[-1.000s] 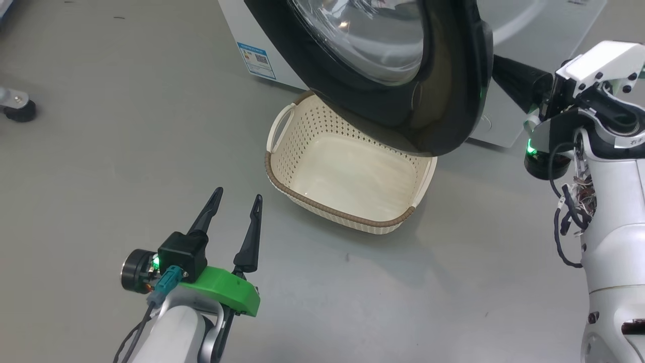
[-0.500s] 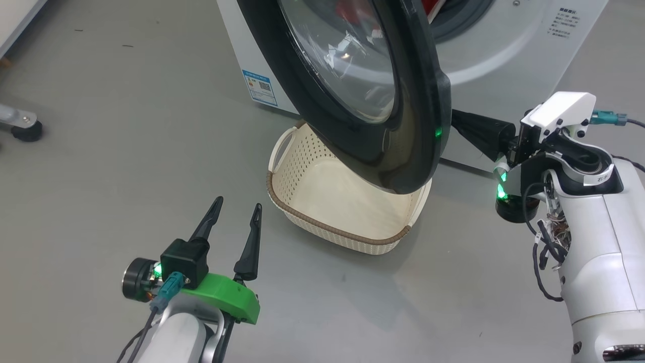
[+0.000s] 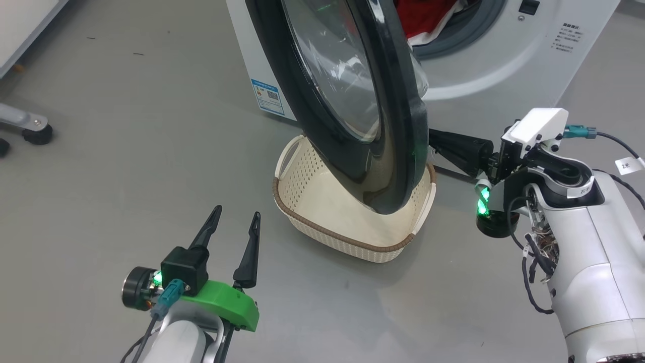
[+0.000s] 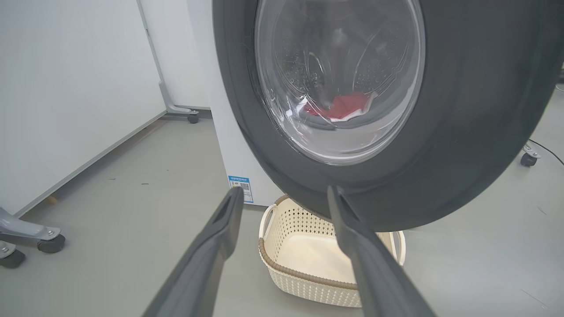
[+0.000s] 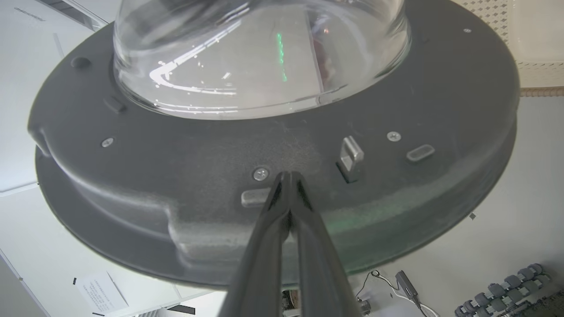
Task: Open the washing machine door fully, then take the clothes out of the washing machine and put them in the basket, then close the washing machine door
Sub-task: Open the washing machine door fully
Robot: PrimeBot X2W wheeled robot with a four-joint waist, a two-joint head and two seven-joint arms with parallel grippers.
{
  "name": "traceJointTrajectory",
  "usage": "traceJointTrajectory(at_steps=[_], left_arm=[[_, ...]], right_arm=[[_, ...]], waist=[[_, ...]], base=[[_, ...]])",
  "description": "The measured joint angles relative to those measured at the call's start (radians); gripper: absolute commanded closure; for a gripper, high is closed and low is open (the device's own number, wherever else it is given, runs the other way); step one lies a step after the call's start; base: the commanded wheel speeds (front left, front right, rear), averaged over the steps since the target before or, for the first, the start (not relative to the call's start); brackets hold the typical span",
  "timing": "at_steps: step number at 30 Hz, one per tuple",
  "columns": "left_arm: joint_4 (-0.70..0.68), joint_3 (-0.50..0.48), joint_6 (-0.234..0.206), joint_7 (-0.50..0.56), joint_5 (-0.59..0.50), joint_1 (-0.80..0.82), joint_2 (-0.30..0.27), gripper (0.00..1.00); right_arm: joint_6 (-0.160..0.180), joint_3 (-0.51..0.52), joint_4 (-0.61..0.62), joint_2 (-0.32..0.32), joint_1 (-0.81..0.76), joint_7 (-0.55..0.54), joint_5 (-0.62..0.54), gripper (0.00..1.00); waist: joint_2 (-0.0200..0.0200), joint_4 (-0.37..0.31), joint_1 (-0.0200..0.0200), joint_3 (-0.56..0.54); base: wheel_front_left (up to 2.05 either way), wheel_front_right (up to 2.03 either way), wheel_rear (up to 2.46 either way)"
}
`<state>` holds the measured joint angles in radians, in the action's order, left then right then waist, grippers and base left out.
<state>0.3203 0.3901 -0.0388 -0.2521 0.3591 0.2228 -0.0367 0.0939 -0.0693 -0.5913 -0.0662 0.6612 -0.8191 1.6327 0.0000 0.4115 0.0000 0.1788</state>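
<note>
The washing machine (image 3: 504, 65) is white, and its black-rimmed washing machine door (image 3: 398, 116) stands swung out, nearly edge-on, over the basket (image 3: 327, 233). Red clothes (image 3: 423, 17) lie in the drum mouth; they also show through the door glass (image 4: 341, 105). My right gripper (image 5: 289, 175) is shut, its tips pressed on the door's inner face (image 5: 176, 176) beside the latch (image 5: 351, 154). Its dark fingers (image 3: 456, 147) reach behind the door's edge. My left gripper (image 3: 237, 212) hangs open and empty over the floor, left of the cream basket (image 4: 308, 275).
A blue sticker (image 3: 267, 96) marks the washer's front corner. A caster leg (image 3: 30, 128) stands on the grey floor at the far left, with a white wall panel (image 4: 66, 88) beyond. Another caster (image 4: 528, 158) sits to the right of the door.
The door has swung further open toward the left with my shut right gripper pushing its inner side. The head camera has shifted, revealing the drum and clothes. The left arm stayed put.
</note>
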Motion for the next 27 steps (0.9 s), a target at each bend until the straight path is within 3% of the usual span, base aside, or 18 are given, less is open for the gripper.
traceJointTrajectory(at_steps=[27], left_arm=[[-0.007, 0.024, 0.0, 0.0, 0.0, -0.003, 0.0, 0.0]], right_arm=[[0.006, -0.312, 0.097, -0.002, -0.036, 0.035, 0.233, 1.0]], waist=[[0.0, 0.041, 0.0, 0.016]], base=[[0.0, 0.0, 0.0]])
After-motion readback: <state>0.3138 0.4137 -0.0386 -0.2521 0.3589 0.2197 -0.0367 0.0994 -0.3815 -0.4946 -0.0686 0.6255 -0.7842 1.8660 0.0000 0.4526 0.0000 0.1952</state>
